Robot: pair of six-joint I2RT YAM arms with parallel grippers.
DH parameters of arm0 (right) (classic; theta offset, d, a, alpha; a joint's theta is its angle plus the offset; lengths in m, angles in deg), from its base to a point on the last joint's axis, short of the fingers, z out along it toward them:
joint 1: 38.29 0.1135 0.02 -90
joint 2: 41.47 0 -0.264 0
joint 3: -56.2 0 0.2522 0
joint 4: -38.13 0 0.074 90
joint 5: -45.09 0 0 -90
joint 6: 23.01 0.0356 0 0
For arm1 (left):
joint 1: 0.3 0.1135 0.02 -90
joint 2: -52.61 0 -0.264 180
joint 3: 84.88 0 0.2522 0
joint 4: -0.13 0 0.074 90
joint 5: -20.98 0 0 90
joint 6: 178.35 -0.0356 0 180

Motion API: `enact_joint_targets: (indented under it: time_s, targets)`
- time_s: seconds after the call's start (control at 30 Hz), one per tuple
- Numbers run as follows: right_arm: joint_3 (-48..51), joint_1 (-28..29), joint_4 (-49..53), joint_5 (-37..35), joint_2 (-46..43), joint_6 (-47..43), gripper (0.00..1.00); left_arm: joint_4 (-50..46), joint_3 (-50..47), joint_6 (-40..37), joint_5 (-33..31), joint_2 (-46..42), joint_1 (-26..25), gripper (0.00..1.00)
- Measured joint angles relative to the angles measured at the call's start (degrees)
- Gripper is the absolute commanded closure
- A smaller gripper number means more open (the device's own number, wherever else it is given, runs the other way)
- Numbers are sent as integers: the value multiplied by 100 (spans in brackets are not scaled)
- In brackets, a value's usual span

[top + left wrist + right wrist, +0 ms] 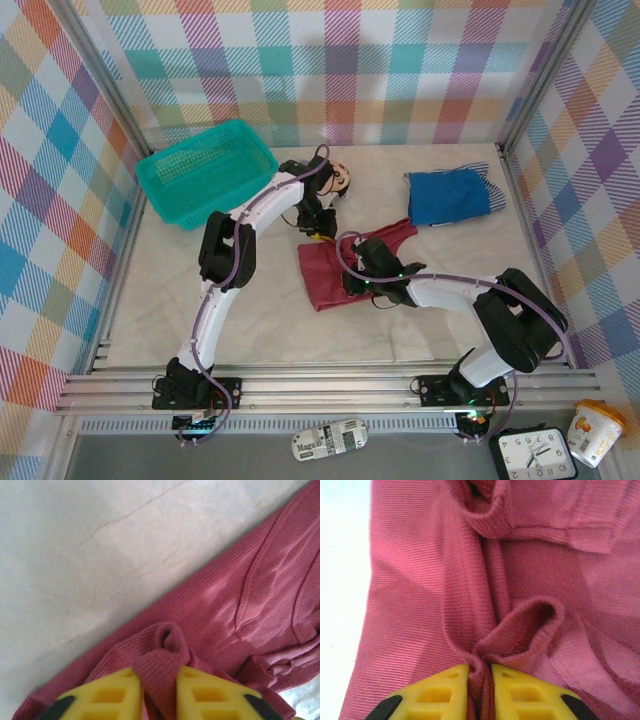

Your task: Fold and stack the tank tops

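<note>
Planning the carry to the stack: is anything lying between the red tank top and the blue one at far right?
Nothing visible. The red tank top's far right end touches the blue tank top; the doll sits off that path, further left.

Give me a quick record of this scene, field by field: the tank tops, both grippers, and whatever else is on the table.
dark red tank top: mid-table, rumpled, not yet stacked
blue tank top: folded, far right, lying on the striped tank top
left gripper: closed on a bunched fold of the dark red tank top
right gripper: closed on another fold of the same top
teal basket: far left
doll: just beyond the red top
</note>
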Motion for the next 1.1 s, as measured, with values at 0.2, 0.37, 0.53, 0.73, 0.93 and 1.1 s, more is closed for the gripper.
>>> enact_joint_targets:
  time_s: [0.2,0.37,0.53,0.73,0.93,1.1]
  targets:
    - [0,-52,577,-439,-173,382,73,238,221,11,31,4,0,62]
    - [61,-289,1093,-898,-662,654,69,286,321,-61,-170,-52,0,59]
    - [111,-623,1478,-1060,-970,557,66,50,291,-284,-544,-367,2,58]
    - [127,-457,1064,-614,-1198,-372,54,109,-1259,-350,-778,-1447,118,57]
    - [-181,444,452,-195,-595,-1438,52,581,-2592,-332,-494,-1808,487,57]
    - [-944,933,459,-92,420,-2378,47,855,-2911,-334,-205,-1711,629,58]
